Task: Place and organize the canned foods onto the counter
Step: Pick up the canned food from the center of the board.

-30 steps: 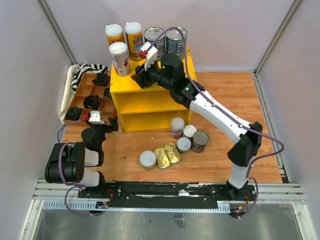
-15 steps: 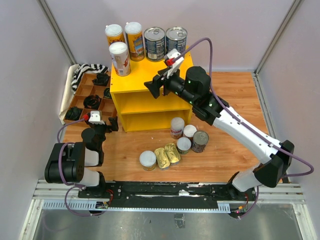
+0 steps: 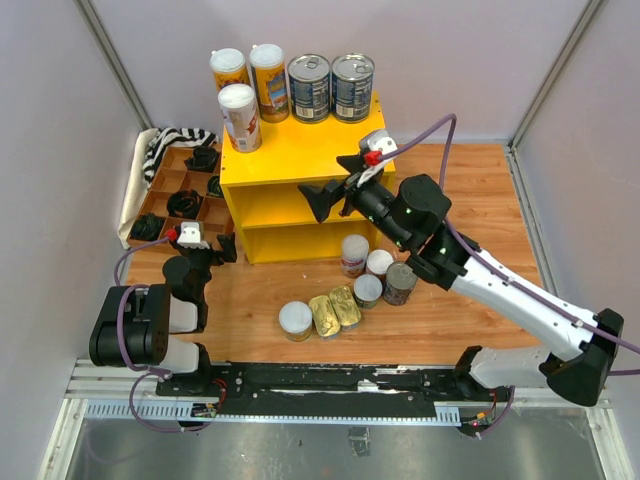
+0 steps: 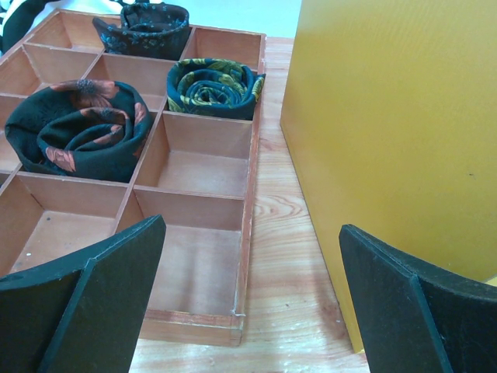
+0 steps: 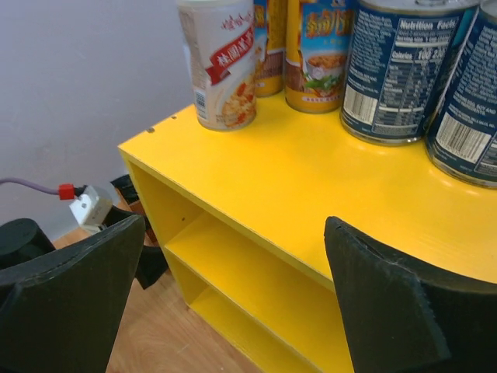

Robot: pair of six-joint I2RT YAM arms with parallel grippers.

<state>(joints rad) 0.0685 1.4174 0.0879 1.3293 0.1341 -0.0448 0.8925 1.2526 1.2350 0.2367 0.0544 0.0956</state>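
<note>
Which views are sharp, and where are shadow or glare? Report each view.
Top external: even light, sharp throughout; the bright yellow wooden shelf unit shades its own open shelves. Right wrist: print on the blue-labelled metal cans is legible; black fingers show little detail. Left wrist: brown divided wooden tray crisp, no glare.

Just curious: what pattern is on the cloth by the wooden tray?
The cloth has black and white stripes, seen best in the top external view.
</note>
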